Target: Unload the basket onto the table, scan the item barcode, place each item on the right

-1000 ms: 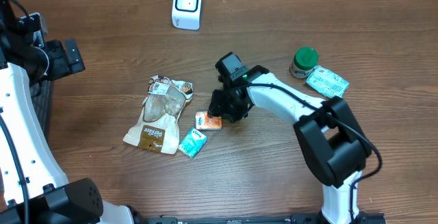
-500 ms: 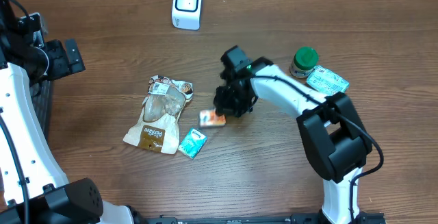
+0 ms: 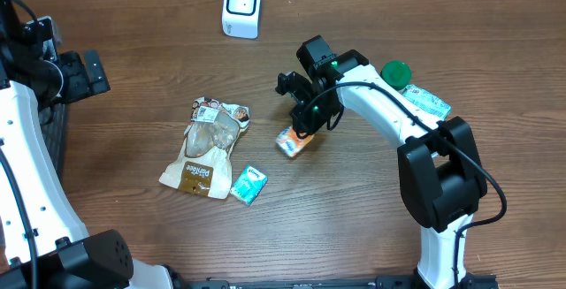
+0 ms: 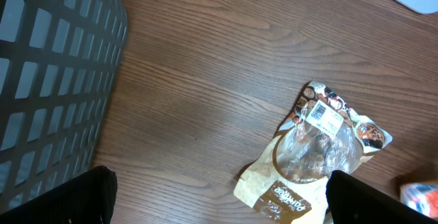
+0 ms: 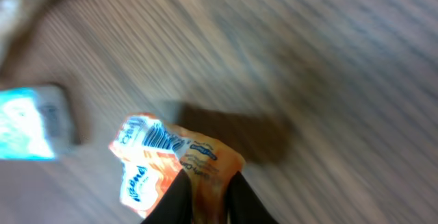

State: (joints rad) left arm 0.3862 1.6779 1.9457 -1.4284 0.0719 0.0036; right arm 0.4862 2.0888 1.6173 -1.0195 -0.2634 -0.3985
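One wrist-only barcode on orange packet pinched by right claw; left claw agape.

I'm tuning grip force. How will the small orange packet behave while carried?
Probably floppy: the packet crumples where the right tool pinches one edge. Likely light, since it hangs from that small pinch. It may swing or twist, turning its barcode away.

The desk is matt brown wood grain; the orange packet glossy, crinkled plastic film; the scanner smooth white plastic.
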